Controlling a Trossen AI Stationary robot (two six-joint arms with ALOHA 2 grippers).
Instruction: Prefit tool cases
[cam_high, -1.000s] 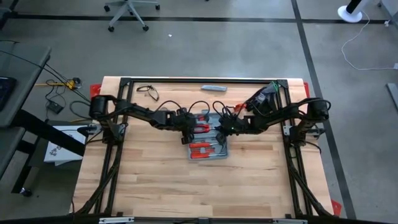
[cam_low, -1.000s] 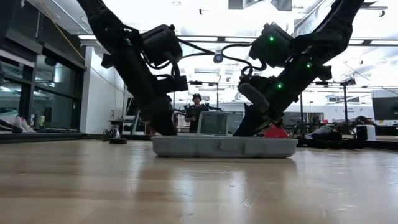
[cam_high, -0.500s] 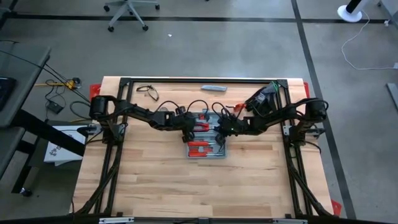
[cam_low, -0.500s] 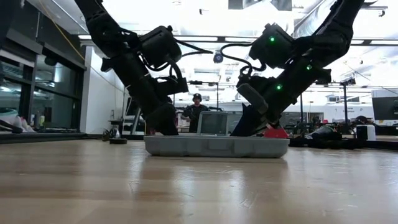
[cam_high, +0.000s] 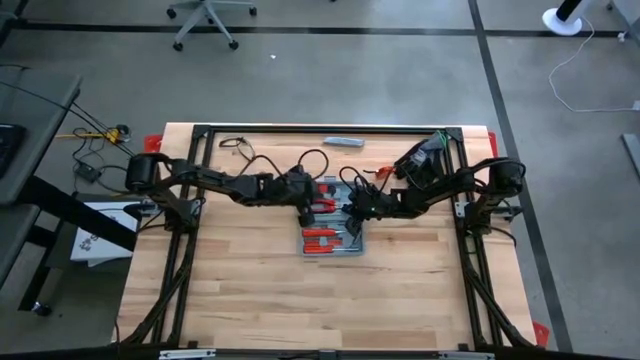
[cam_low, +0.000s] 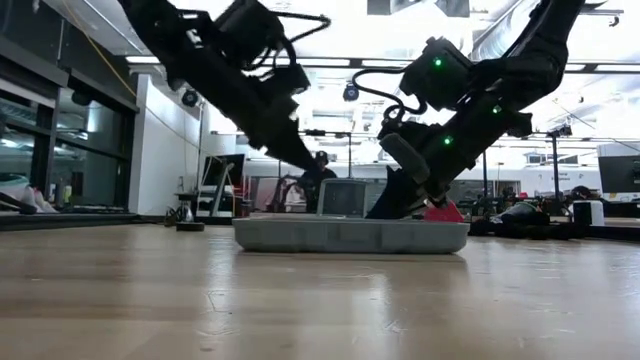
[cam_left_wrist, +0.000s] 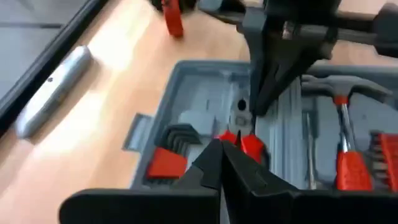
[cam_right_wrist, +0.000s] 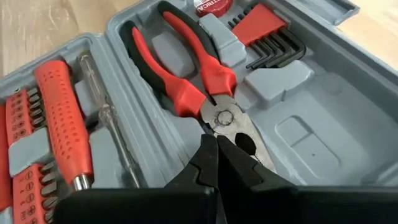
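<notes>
Case (cam_high: 334, 222) lies open near the middle of the tabletop (cam_high: 250, 300), slightly toward the far edge, its lid spread flat beside the tray. Left gripper (cam_high: 318, 197) hangs over the case's far half, fingers pinched together with nothing between them; in its wrist view the tips point at the pliers (cam_left_wrist: 239, 142) and the hex keys (cam_left_wrist: 174, 140). Right gripper (cam_high: 349, 208) sits just beside it from the other side, also fully closed and empty, its tips right at the pliers' nose in its own wrist view, with a red-handled screwdriver (cam_right_wrist: 62, 121) lying in a slot alongside. Both grippers crowd the same part of the case, close to each other.

Wood stretches bare on the near side of the case and to both sides. By the far edge lies a slim grey bar (cam_high: 343, 142), well apart from the case. Beyond the tabletop is grey floor with an office chair (cam_high: 205, 18).
</notes>
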